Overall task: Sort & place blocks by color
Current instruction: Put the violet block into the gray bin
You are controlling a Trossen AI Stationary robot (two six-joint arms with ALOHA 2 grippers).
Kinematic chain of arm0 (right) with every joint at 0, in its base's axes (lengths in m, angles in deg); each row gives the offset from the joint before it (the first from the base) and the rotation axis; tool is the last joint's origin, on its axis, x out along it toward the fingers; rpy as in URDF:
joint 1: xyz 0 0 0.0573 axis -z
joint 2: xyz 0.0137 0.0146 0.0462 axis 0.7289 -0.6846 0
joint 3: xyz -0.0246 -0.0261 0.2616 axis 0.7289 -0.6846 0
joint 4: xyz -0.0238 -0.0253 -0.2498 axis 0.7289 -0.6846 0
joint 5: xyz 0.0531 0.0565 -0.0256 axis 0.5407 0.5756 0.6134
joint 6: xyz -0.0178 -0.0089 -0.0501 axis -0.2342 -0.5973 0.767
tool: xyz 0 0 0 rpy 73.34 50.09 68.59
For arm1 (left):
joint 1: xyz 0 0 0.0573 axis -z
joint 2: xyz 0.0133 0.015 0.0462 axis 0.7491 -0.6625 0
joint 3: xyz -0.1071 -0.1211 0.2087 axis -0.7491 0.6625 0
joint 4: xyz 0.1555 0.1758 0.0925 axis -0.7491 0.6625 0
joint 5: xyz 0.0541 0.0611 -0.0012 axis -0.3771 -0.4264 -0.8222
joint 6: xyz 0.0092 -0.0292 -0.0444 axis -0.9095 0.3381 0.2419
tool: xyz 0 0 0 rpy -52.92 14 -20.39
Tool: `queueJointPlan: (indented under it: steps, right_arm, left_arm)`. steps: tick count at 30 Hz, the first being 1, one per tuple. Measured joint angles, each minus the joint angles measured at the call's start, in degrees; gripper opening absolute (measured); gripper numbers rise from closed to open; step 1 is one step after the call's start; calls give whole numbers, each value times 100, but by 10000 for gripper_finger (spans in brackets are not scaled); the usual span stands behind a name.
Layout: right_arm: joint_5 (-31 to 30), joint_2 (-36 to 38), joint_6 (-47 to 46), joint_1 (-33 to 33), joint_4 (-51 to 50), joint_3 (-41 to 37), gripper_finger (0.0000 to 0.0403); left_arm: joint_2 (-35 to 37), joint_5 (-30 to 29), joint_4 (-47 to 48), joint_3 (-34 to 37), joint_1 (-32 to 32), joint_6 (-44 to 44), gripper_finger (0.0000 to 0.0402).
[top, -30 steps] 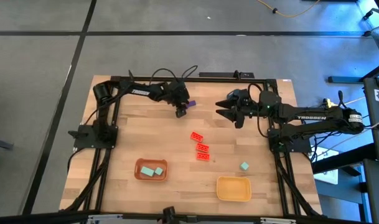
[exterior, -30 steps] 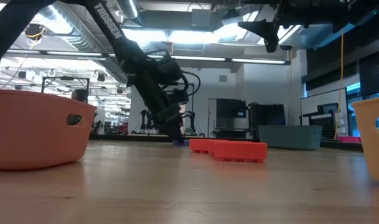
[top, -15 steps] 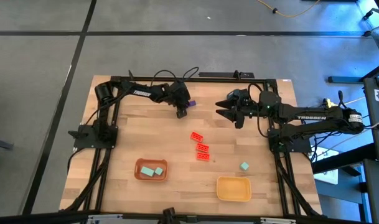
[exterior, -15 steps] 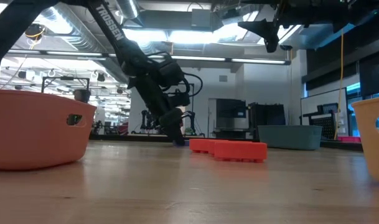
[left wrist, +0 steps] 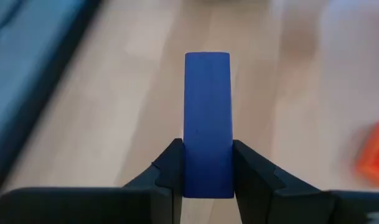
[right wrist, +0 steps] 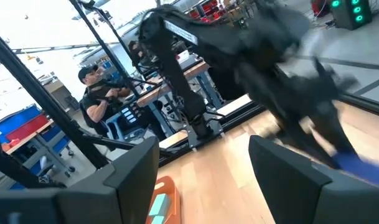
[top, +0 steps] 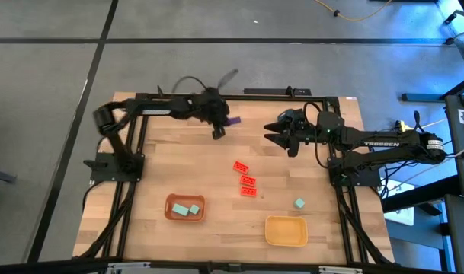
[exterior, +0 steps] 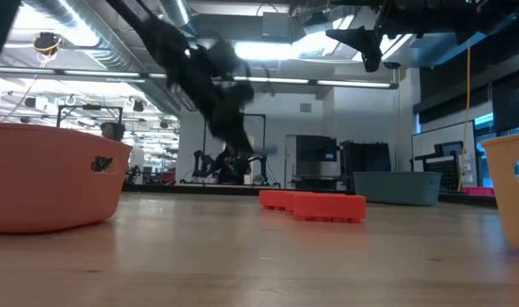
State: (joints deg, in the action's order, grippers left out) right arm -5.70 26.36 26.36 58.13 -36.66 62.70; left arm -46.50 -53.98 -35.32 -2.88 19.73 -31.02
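Note:
My left gripper (top: 219, 131) is near the table's far edge, shut on a purple bar (top: 232, 120), which looks blue in the left wrist view (left wrist: 207, 112). Only this one purple bar shows. Three red studded blocks (top: 245, 180) lie in a row mid-table and show in the low view as the red blocks (exterior: 313, 204). One teal cube (top: 299, 203) rests on the wood, and two more sit in the orange tray (top: 185, 207). My right gripper (top: 270, 133) hangs open, high over the far right part of the table. My left gripper pinches the purple bar between its two fingers (left wrist: 169, 169), which are on the bar's long sides at the end nearer the wrist (left wrist: 207, 177). The rest of the bar sticks straight out past the fingertips. The bar is lifted clear of the table.
A yellow tray (top: 286, 230) stands at the near right, beside the loose teal cube. The orange tray (exterior: 46, 175) and the yellow tray (exterior: 510, 188) frame the low view. A blue-grey tub (exterior: 395, 188) and people show beyond the far edge. Bare wood lies between the red blocks and the trays.
My left gripper has risen quickly from the table near the far edge, carrying the purple bar up with it. Its arm has swung and shows blurred. The right arm, the red blocks and the teal cubes have stayed where they were.

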Motion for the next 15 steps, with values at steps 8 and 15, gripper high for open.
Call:
queueJointPlan:
  steps: [8, 15]
  right_arm:
    - [-758, -137, -2331, 28, -311, 2, 252]
    - [-633, -862, -3421, -115, -198, 2, 252]
  left_arm:
    - [1647, -382, 2, -18, 937, 200, 90]
    - [1763, -2060, 346, -17, 2311, 156, 90]
